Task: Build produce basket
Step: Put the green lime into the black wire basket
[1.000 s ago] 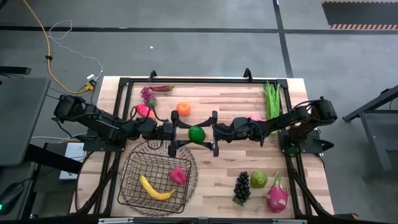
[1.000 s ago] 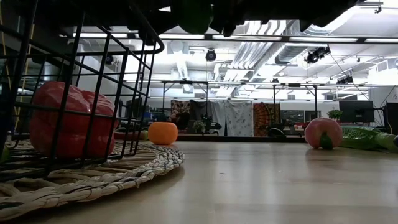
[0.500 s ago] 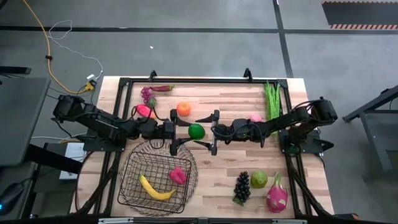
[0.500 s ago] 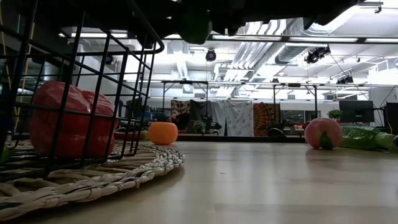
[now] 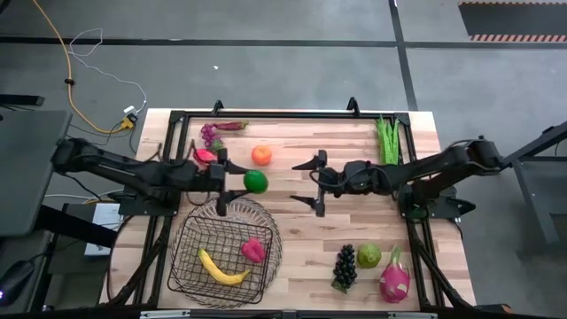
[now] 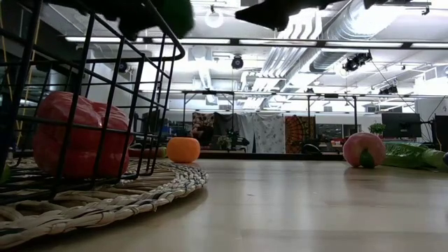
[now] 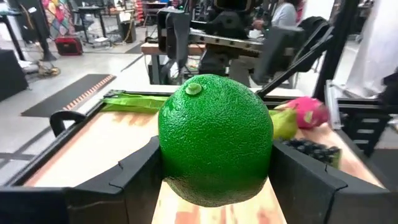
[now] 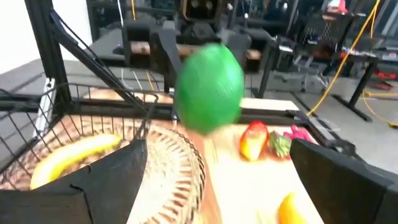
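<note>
A green lime (image 5: 256,181) hangs above the table just beyond the far rim of the dark wire basket (image 5: 188,266). My left gripper (image 5: 241,182) is shut on the lime. The basket stands on a woven mat and holds a yellow banana (image 5: 221,268) and a red fruit (image 5: 253,250). My right gripper (image 5: 302,182) stands open to the lime's right, apart from it, with nothing between its fingers. In the right wrist view the lime (image 8: 208,87) shows ahead of those open fingers. My left gripper pinches the lime by two opposite sides (image 7: 166,155) between its two fingers (image 7: 138,171). The fingers come in about level from the table's left. The lime is lifted clear of the table, its stem dimple (image 7: 194,89) turned up and toward the wrist.
An orange (image 5: 261,155), a red-yellow mango (image 5: 204,156) and purple grapes (image 5: 213,133) lie at the far left. Green beans (image 5: 386,142) lie at the far right. Dark grapes (image 5: 345,266), a green pear (image 5: 368,255) and a pink dragon fruit (image 5: 394,276) lie near right. A peach (image 6: 362,149) shows in the low view.
My left gripper has carried the lime up and toward the table's left edge, to just beyond the basket's far rim. My right gripper has drawn away from the lime toward the right edge and has risen.
</note>
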Controlling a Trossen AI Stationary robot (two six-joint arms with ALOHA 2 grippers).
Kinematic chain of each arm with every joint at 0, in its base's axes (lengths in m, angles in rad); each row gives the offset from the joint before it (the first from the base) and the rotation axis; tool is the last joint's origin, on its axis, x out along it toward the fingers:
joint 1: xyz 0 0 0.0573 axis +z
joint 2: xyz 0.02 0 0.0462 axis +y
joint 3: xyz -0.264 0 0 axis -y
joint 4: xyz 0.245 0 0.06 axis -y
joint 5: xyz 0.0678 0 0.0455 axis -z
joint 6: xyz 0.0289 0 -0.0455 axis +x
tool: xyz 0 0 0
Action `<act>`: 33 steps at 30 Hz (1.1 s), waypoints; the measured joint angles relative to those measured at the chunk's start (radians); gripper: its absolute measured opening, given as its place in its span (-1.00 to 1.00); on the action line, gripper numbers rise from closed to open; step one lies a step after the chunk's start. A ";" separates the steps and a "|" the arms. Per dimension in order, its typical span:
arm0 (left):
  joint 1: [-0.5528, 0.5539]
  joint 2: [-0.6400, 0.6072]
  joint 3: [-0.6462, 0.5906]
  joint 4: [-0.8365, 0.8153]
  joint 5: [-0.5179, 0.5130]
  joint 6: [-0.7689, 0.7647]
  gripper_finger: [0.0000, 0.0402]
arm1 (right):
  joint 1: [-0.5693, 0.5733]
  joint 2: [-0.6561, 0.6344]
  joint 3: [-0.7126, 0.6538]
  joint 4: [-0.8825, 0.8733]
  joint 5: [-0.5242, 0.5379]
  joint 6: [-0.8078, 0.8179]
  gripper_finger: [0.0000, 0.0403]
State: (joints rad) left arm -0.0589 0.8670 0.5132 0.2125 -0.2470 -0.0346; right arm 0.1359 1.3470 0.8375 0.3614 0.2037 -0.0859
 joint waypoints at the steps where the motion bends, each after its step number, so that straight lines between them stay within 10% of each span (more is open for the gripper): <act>1: -0.009 -0.031 -0.005 -0.018 0.000 -0.009 0.25 | 0.000 -0.014 0.000 -0.029 0.000 0.003 0.92; 13: -0.070 -0.293 -0.144 0.050 -0.004 -0.007 0.25 | -0.071 -0.131 -0.181 0.110 -0.065 0.031 0.92; 21: -0.066 -0.297 -0.159 0.083 -0.003 0.004 0.25 | -0.157 -0.292 -0.366 0.319 -0.333 0.047 0.92; 33: -0.065 -0.282 -0.159 0.091 -0.018 0.004 0.25 | -0.157 -0.305 -0.383 0.346 -0.335 0.026 0.92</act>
State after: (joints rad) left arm -0.1242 0.5850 0.3538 0.3039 -0.2653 -0.0307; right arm -0.0208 1.0416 0.4541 0.7075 -0.1316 -0.0595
